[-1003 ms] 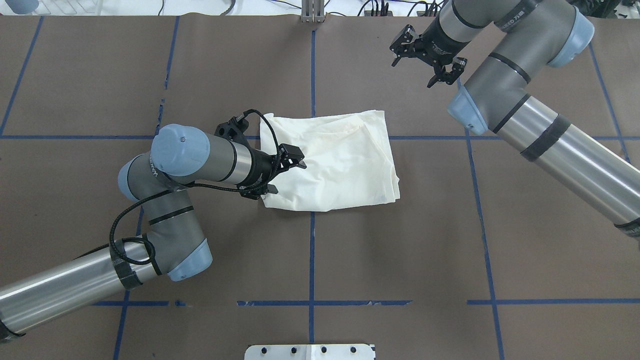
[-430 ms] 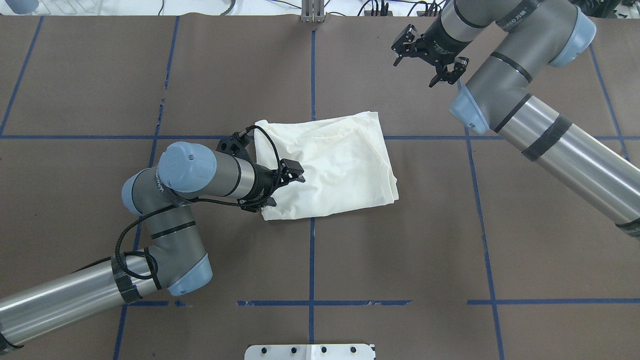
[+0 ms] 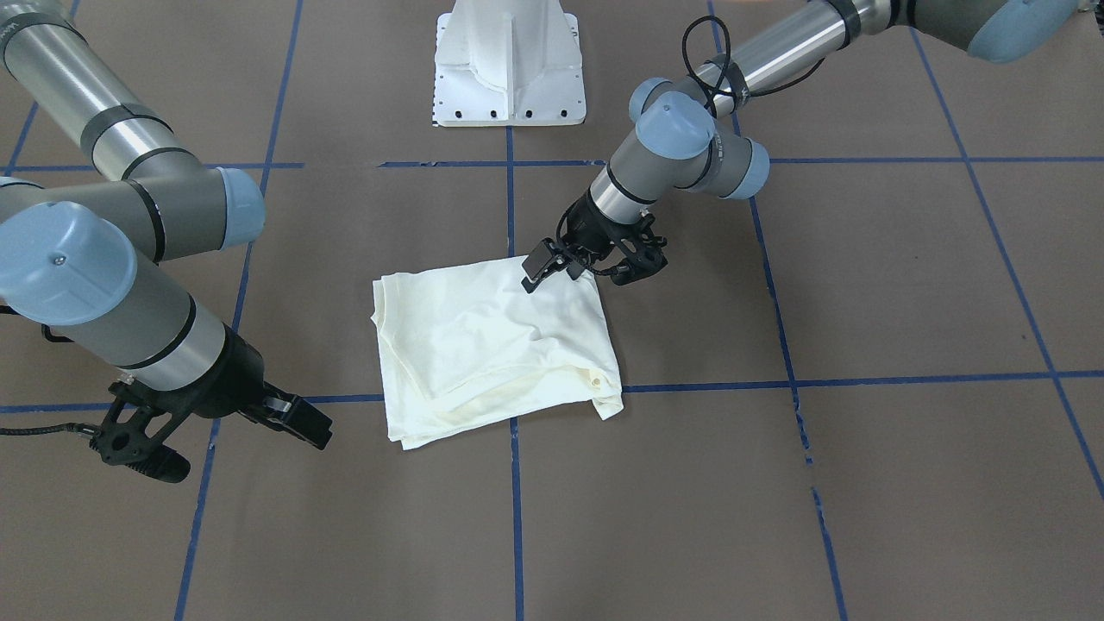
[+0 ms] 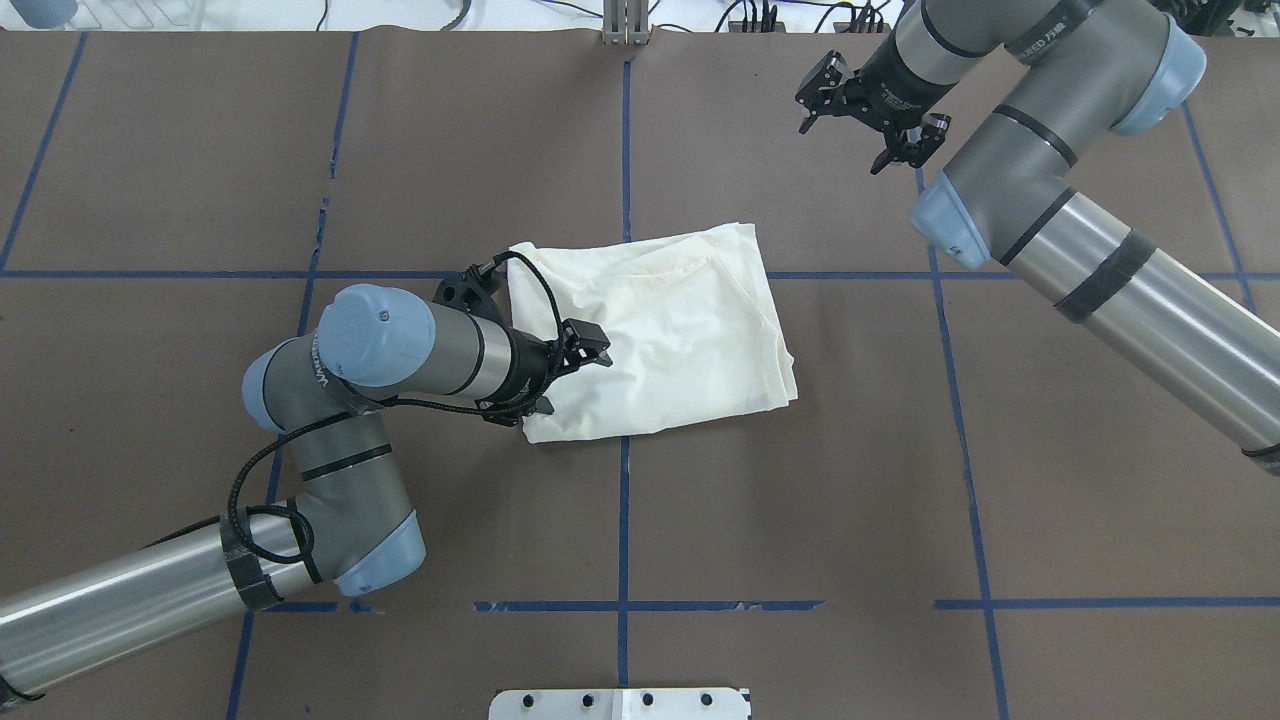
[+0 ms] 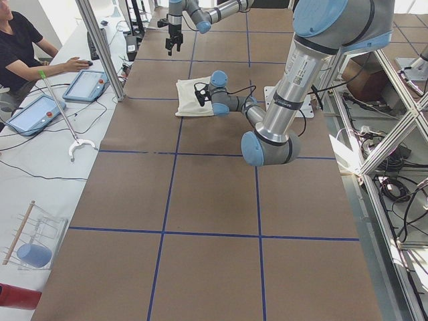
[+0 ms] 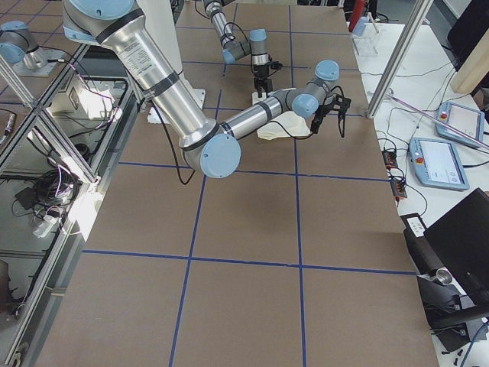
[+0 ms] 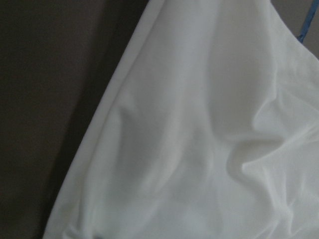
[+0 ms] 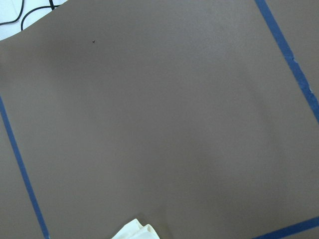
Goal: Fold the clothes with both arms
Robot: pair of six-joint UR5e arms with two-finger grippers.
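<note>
The cream shirt (image 4: 670, 330) lies folded in a rough rectangle in the middle of the table, plain side up, with no print showing. It is also in the front view (image 3: 492, 345). My left gripper (image 4: 567, 377) is open and low over the shirt's left edge, with one finger over the cloth and one at its near corner; it also shows in the front view (image 3: 591, 266). The left wrist view is mostly cloth (image 7: 199, 129) and shows no fingers. My right gripper (image 4: 843, 143) is open and empty above the bare table, far right of the shirt, and also shows in the front view (image 3: 228, 447). A shirt corner (image 8: 134, 230) shows in the right wrist view.
The white pedestal base (image 3: 509, 69) stands at the robot's side of the table. Blue tape lines (image 4: 624, 500) mark a grid on the brown table cover. An operator (image 5: 27, 47) sits at a side desk with tablets, beyond the table's far edge.
The shirt slid left and turned slightly as my left gripper moved towards the robot over its left edge, then stopped. My right gripper drifted a little further right and away.
</note>
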